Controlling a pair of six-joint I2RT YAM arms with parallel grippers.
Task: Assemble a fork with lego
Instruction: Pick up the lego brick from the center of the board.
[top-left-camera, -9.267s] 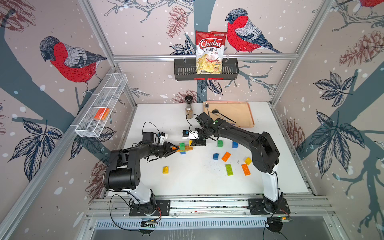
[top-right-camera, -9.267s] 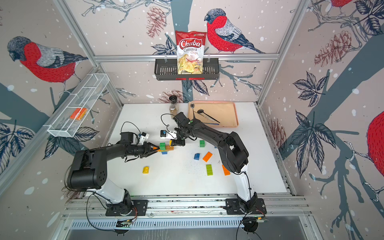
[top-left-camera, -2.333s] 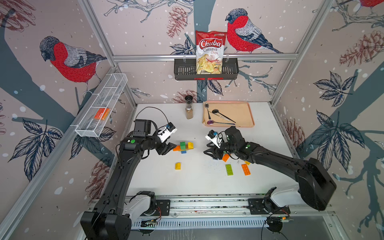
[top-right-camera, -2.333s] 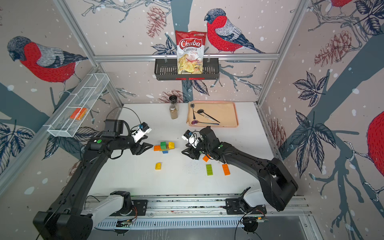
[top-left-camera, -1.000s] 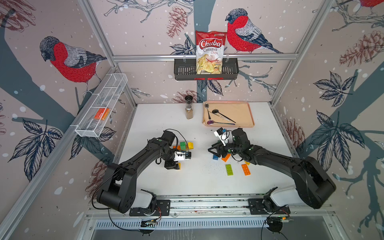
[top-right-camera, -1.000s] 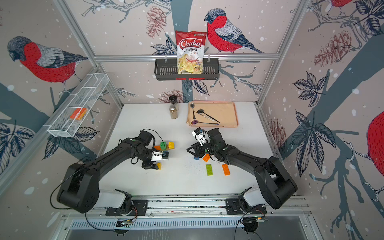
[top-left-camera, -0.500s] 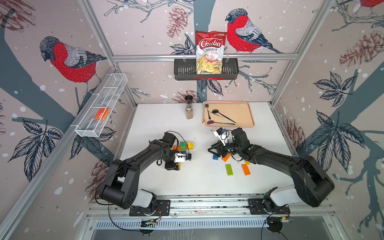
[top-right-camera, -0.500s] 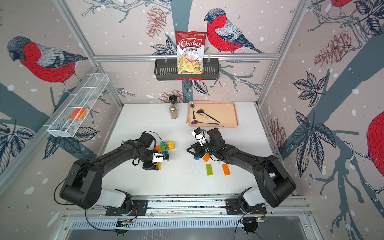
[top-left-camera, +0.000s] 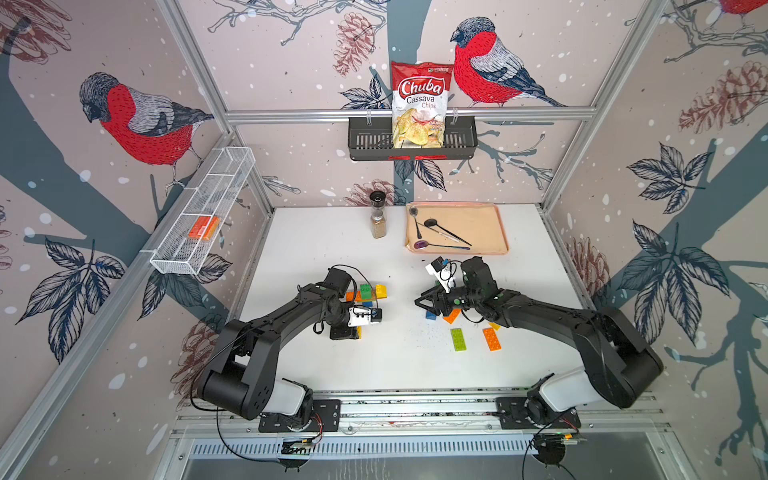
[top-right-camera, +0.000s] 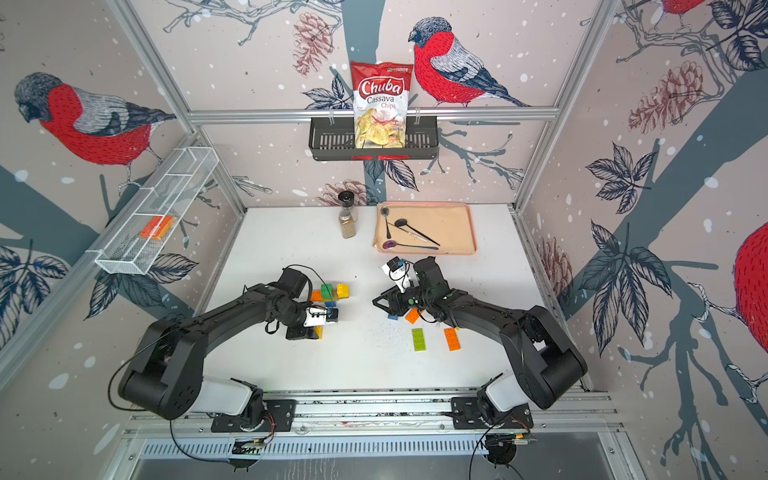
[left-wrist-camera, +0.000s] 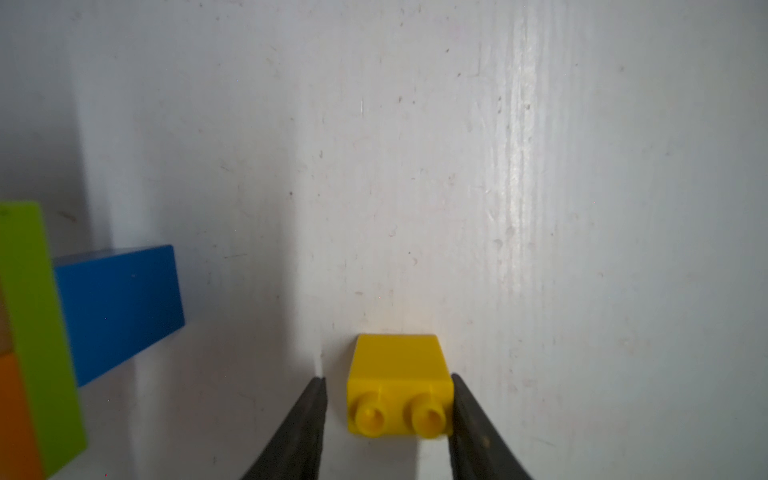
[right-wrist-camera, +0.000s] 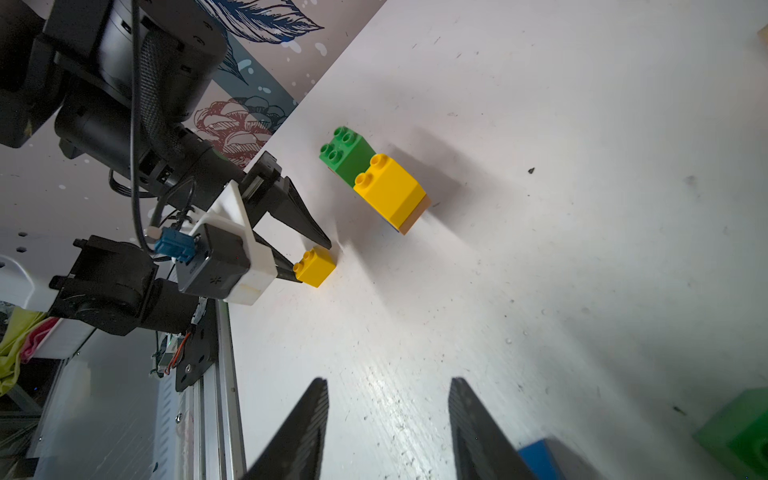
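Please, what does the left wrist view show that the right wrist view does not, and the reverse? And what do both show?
Only the left wrist view: a gap between the yellow brick and one finger, while the other finger touches it; also a blue brick seen on its smooth side.
Only the right wrist view: the left gripper from outside with its camera, the green-and-yellow stack, the right gripper, open and empty, and a green brick at the edge.
Both: the yellow brick between the left gripper's fingers, on the white table.
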